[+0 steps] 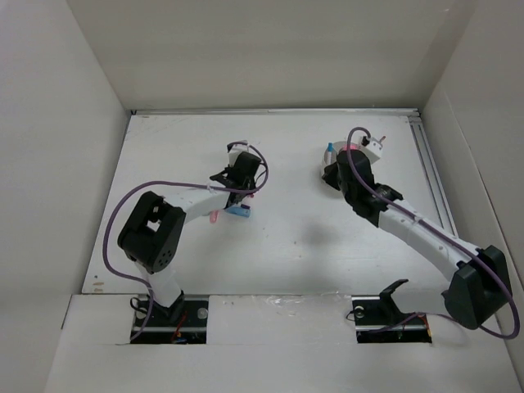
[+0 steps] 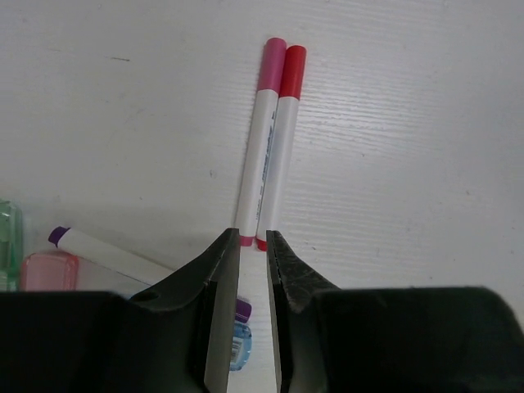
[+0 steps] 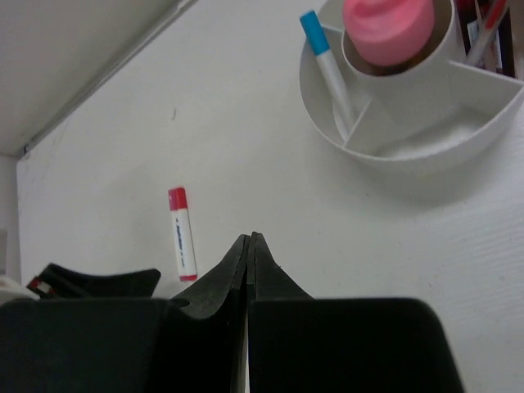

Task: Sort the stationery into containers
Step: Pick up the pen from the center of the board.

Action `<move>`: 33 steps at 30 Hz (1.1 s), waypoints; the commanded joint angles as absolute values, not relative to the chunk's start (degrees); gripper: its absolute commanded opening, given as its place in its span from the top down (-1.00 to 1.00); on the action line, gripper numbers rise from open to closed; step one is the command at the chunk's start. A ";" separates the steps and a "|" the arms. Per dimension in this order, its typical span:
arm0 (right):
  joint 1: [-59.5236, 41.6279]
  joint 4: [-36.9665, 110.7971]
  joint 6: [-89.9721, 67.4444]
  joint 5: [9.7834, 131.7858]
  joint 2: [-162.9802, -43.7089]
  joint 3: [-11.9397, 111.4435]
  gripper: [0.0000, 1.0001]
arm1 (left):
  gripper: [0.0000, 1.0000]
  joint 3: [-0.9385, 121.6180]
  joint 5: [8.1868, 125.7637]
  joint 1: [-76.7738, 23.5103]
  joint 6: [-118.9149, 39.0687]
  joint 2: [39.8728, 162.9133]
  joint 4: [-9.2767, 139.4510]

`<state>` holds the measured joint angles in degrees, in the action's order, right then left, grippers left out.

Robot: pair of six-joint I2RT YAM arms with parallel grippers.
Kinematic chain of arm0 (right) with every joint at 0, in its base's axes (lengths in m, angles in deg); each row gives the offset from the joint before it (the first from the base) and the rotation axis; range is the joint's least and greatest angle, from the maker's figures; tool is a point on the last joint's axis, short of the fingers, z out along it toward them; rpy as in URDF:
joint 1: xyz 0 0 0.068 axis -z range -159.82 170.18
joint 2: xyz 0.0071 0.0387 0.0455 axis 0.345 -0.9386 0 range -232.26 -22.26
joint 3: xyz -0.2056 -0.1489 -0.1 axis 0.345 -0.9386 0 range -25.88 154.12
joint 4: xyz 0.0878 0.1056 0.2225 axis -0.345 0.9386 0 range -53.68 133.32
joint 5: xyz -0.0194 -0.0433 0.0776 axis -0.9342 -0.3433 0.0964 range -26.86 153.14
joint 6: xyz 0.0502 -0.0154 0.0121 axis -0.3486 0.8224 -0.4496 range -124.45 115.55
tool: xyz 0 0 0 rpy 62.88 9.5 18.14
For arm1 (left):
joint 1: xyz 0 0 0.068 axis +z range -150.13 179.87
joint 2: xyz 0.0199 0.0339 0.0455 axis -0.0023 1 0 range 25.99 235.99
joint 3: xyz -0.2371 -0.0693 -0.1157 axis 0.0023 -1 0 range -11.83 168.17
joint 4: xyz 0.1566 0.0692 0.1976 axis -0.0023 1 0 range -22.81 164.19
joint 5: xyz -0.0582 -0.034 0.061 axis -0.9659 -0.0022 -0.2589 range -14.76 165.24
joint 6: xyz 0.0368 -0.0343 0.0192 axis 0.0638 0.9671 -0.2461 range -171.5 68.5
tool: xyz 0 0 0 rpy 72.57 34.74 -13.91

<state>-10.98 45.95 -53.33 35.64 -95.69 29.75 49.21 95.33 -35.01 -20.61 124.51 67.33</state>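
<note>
Over the worktop [image 2: 409,164], hovering with left gripper [image 2: 253,236] narrowly parted and empty, tips at pink-capped marker [image 2: 259,143] and red-capped marker [image 2: 278,151], both lying unsorted. Holding right gripper [image 3: 249,237] pinched closed, empty, near tub [image 3: 409,155] already containing blue-capped marker [image 3: 327,65] and pink piece [image 3: 386,29]. Judging sorting partly finished.

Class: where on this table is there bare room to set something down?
Bare: the middle of the white table, between left arm and right arm, and its far left corner. Crowded: by the left gripper, with a pink-capped white marker, a red-capped white marker and pastel pieces; around the round white divided tub.
</note>
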 commanded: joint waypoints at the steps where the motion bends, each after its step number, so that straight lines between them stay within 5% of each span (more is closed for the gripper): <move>1: -11.02 43.09 -54.81 40.12 -91.18 26.61 1.00 | 0.68 51.98 96.34 -33.53 -21.97 124.69 69.48; 6: -9.79 42.56 -54.81 41.79 -89.94 25.97 0.99 | 0.35 53.29 90.89 -32.12 -23.20 127.50 68.33; 14: -9.79 42.03 -54.81 45.82 -89.85 25.97 0.87 | 0.35 54.35 90.88 -32.12 -24.34 130.92 67.63; 24: -9.79 42.03 -54.28 45.22 -89.85 25.97 0.84 | 0.59 59.09 93.95 -32.12 -24.87 135.93 70.44; 33: -9.79 42.56 -54.28 45.21 -90.46 26.50 0.68 | 0.50 60.42 95.19 -32.12 -24.87 138.49 71.85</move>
<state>-9.91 44.86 -54.36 45.38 -90.53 25.69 58.71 93.72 -32.01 -24.28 137.82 70.09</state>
